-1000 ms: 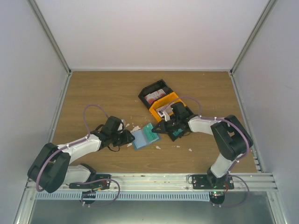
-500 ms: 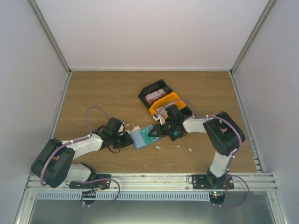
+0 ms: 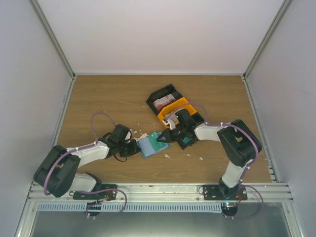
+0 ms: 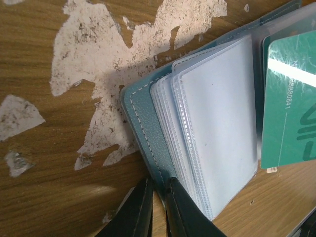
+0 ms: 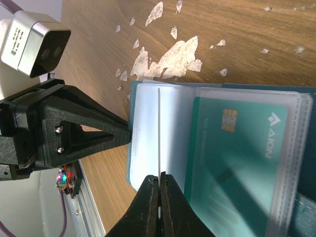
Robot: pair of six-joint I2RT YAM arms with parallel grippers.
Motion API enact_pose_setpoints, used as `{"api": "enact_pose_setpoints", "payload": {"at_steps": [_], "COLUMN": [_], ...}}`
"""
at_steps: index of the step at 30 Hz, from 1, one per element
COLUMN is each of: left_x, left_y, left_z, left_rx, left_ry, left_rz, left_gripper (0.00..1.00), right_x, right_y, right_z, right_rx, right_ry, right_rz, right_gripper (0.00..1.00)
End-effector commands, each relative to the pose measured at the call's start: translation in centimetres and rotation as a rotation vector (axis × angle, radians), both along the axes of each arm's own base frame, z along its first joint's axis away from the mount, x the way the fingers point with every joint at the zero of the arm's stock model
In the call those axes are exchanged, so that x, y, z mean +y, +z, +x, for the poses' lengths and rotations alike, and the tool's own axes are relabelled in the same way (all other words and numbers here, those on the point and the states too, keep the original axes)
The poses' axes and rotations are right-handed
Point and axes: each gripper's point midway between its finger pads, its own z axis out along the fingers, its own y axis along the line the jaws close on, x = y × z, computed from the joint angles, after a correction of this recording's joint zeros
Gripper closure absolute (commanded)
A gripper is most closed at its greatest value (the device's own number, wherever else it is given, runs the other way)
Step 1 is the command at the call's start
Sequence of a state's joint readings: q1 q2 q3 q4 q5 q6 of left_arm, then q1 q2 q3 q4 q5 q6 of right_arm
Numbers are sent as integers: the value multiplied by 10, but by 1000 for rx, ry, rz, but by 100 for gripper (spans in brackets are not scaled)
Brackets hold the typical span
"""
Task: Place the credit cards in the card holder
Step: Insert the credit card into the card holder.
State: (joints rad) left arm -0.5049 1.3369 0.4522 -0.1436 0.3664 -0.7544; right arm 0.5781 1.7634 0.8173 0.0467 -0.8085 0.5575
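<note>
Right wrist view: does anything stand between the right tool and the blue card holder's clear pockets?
Nothing visible does. The right tool pinches a thin pale sheet edge-on, over the open clear pockets of the flat blue card holder.

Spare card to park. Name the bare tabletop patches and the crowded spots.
Bare: table between back wall and left arm; far-right corner beyond the tray. Crowded: centre, where left gripper and right gripper meet at the card holder amid white scraps.

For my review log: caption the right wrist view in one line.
Right gripper pinches a thin edge-on sheet above the open card holder; left gripper clamps its edge.
</note>
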Motion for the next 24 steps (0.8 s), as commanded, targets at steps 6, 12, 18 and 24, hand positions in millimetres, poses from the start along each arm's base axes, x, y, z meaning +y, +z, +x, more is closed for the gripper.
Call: {"api": "enact_pose_setpoints", "payload": {"at_steps": [6,12,18,24], "left_x": [9,10,8,6], "left_y": [-14,-15,-15,-16], "left_z": [-4,-4,-4,-4], "left_rx": [25,29,31,37], "left_ry": [1,7,4,-3], "left_rz": [46,46,38,27], "left_gripper": [88,88,88,88], "right_x": [-4,-9,-5,3], "right_y": [-6,-13,-18,-17], "right_z": [13,18,7,-7], "right_rx": [-17,-23,34,107], "right_ry": [-37,-64,-38,-13], "right_rz": [-38,-83,-40,13], "right_gripper": [100,100,100,99]}}
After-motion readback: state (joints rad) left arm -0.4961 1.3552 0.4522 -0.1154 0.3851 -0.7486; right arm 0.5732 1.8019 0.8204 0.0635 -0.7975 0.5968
